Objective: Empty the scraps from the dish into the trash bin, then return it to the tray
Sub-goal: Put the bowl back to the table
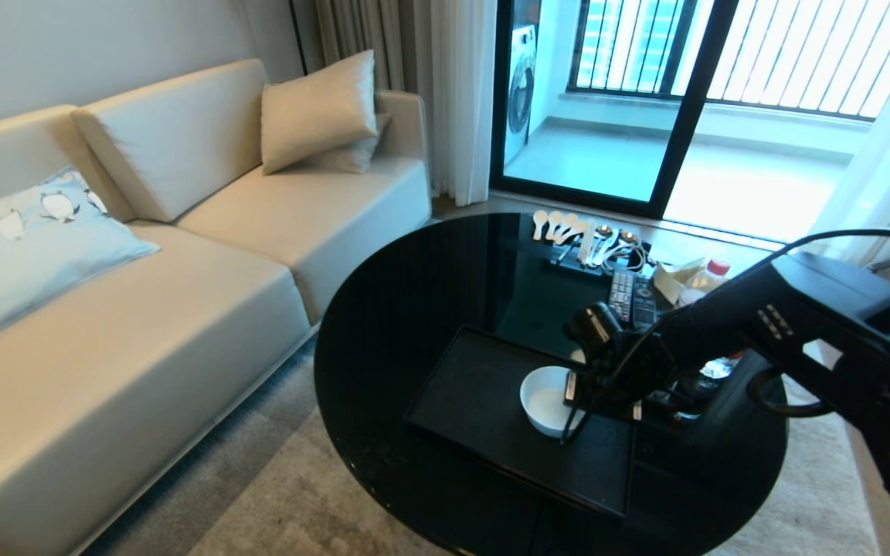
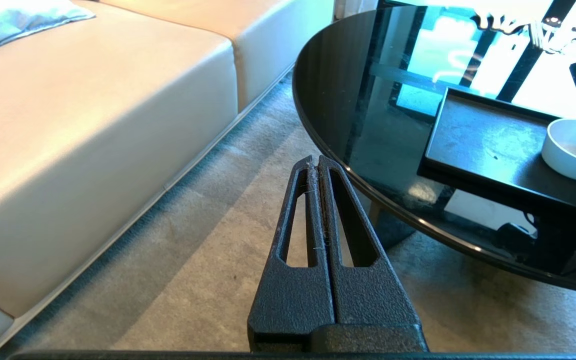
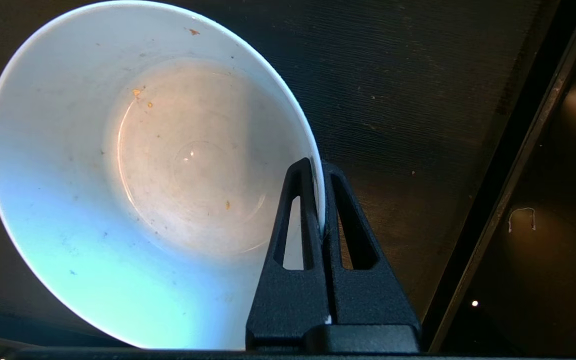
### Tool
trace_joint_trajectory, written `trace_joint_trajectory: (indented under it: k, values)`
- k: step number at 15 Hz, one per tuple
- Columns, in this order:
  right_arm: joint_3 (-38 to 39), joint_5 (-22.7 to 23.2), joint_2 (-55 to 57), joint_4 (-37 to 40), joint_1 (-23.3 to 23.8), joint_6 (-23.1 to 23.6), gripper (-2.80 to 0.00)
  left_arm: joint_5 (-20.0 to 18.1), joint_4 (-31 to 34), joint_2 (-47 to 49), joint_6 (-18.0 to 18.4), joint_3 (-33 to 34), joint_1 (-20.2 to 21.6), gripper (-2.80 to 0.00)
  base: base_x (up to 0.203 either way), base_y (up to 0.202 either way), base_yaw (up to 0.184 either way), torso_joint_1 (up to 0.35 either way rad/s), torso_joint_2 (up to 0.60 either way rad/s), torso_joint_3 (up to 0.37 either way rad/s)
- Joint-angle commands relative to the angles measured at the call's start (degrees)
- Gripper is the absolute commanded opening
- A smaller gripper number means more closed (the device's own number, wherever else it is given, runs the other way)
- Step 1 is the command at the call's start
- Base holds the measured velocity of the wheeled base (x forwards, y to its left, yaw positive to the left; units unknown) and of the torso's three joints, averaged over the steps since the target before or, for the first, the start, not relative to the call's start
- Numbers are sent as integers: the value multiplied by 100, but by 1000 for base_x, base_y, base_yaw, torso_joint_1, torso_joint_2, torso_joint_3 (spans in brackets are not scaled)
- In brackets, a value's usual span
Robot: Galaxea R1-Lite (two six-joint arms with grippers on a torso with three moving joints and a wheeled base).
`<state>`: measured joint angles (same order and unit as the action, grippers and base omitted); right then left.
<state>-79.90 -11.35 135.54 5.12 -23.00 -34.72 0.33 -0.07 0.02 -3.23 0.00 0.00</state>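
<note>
Dump step appears done: white bowl (image 3: 133, 175) holds only specks and sits over black tray (image 1: 484, 394), rim pinched by right gripper (image 3: 322, 200); remaining: release; left gripper (image 2: 318, 165) closed, empty, parked off-table.

White dish (image 3: 118, 200) on matte black tray (image 1: 484, 386); glossy black table (image 1: 399, 309); cream sofa (image 1: 182, 270); penguin-patterned pale-blue cushion (image 1: 20, 239).

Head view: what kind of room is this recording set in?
Most likely a home living room: a cream sofa with cushions, a round black coffee table carrying remote controls, and a glass sliding door onto a balcony.
</note>
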Motion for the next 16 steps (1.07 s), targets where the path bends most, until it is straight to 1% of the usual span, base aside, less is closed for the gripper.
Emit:
trace_joint_trajectory:
  k: [1,8,14,16]
  values:
    - [0,-8,25,7,-2,-17,0,2,-1,-2,-2,0,0,-280,0,0,0,0,0,0]
    - [64,-64,-27,-2,-22,17,0,2,-1,-2,-2,0,0,-280,0,0,0,0,0,0]
    - [128,-144,-958,-4,-115,71,0,2,-1,-2,-2,0,0,-280,0,0,0,0,0,0]
    - [150,-149,-1337,6,-155,219,0,2,-1,-2,-2,0,0,-280,0,0,0,0,0,0]
